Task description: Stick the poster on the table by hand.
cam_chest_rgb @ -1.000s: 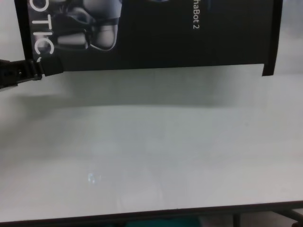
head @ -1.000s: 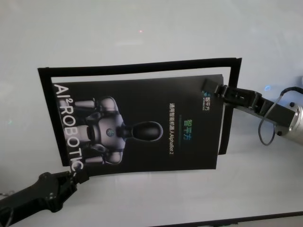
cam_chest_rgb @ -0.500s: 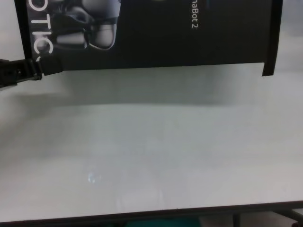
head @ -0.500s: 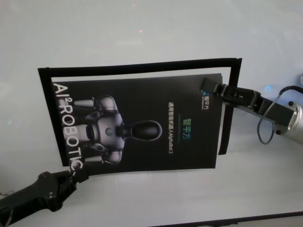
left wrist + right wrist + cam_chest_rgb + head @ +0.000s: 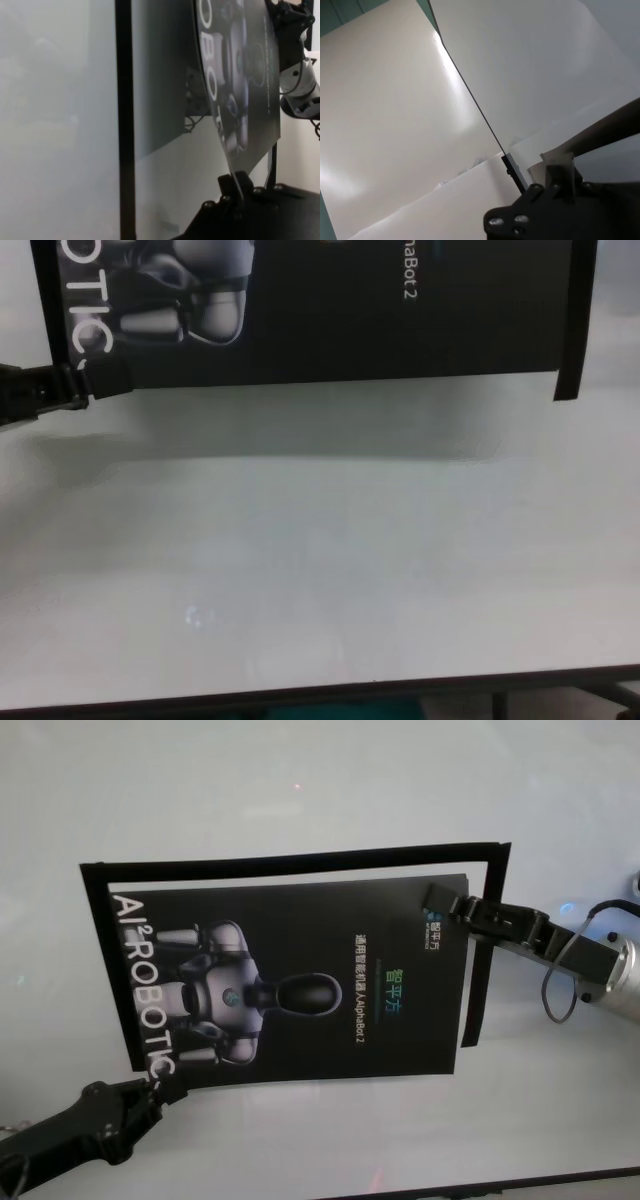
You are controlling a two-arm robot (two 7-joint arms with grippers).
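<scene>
Right hand (image 5: pixel 442 907) slightly lower than before, left hand (image 5: pixel 160 1091) unmoved, both clamped on opposite poster (image 5: pixel 300 980) corners.

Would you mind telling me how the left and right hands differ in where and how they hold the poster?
The left hand pinches the poster at its near left corner, by the white lettering; the right hand pinches the far right corner, by the small logo. The left arm is all black; the right has a silver wrist and looped cable. Both are shut on the sheet, holding it above the table.
</scene>
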